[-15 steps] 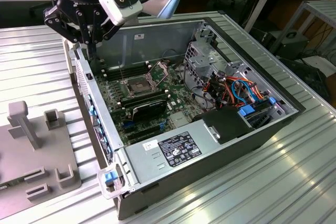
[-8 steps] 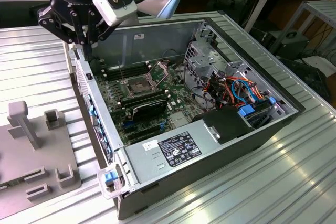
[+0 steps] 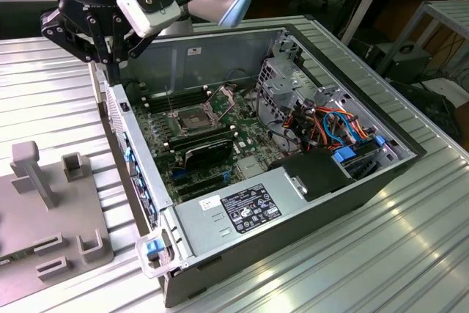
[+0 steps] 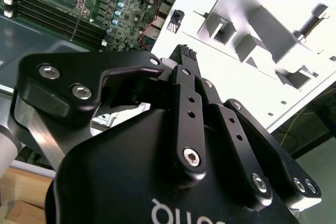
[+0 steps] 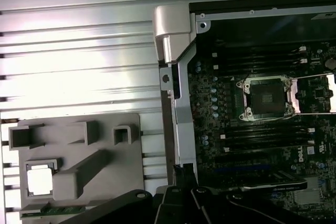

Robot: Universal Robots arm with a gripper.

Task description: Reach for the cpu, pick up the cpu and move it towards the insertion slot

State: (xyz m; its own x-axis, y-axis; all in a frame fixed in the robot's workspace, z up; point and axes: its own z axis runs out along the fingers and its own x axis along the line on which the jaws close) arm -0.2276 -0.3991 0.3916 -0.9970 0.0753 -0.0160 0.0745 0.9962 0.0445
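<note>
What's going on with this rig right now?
One robot arm is working beside an open PC case. Its gripper hangs over the case's side wall, between the grey fixture tray and the motherboard. The cpu lies in a pocket of that tray, not yet picked up. The insertion slot is empty, its retention plate swung open.
</note>
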